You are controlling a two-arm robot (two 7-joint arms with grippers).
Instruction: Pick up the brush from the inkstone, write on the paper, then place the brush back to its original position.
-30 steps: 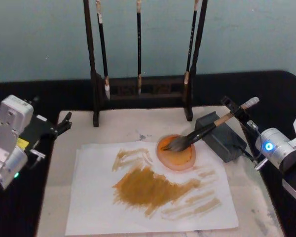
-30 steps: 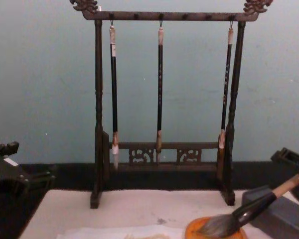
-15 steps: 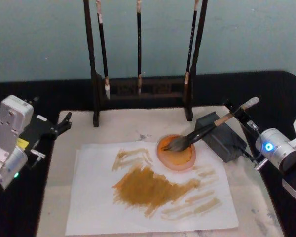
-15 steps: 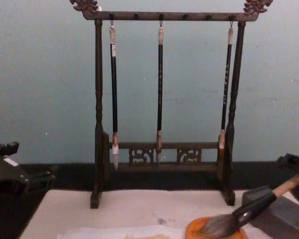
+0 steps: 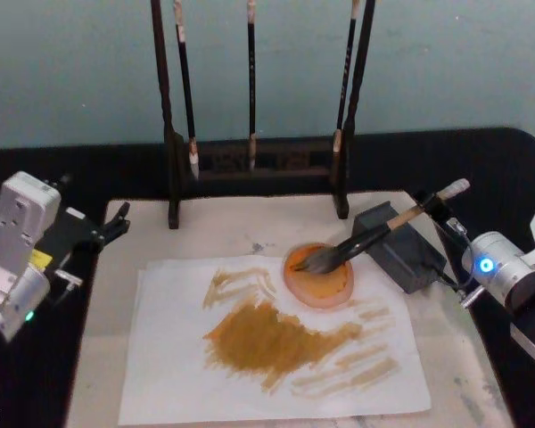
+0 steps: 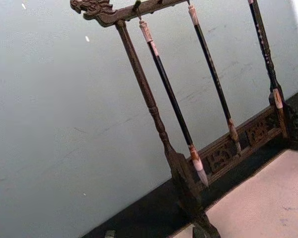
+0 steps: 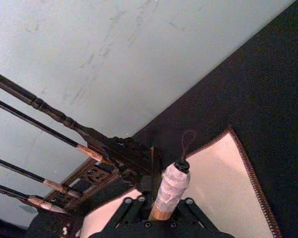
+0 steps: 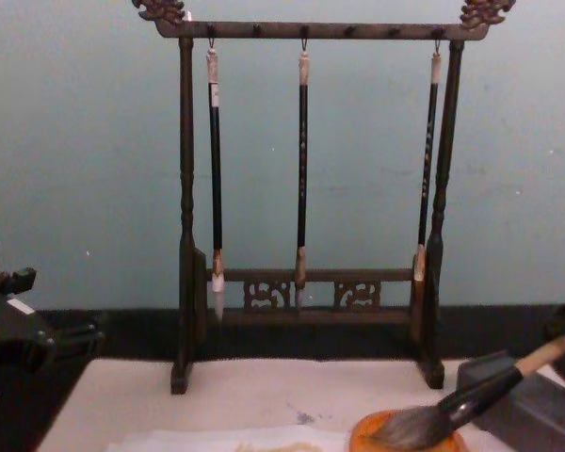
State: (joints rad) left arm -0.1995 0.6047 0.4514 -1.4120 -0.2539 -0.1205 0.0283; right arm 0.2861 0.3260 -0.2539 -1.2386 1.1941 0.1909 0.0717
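The brush (image 5: pixel 357 242) lies with its grey tuft in the orange dish (image 5: pixel 319 285) on the paper's (image 5: pixel 178 357) 1 o'clock corner, its handle slanting towards 2 o'clock across the grey inkstone (image 5: pixel 401 254). The right gripper (image 5: pixel 431 207), at 3 o'clock of the pale mat (image 5: pixel 250 227), has its jaws closing on the handle just below the whitish corded end. The left gripper (image 5: pixel 116 223) hangs at the mat's 9 o'clock edge, jaws apart and empty, facing the brush rack (image 5: pixel 250 165).
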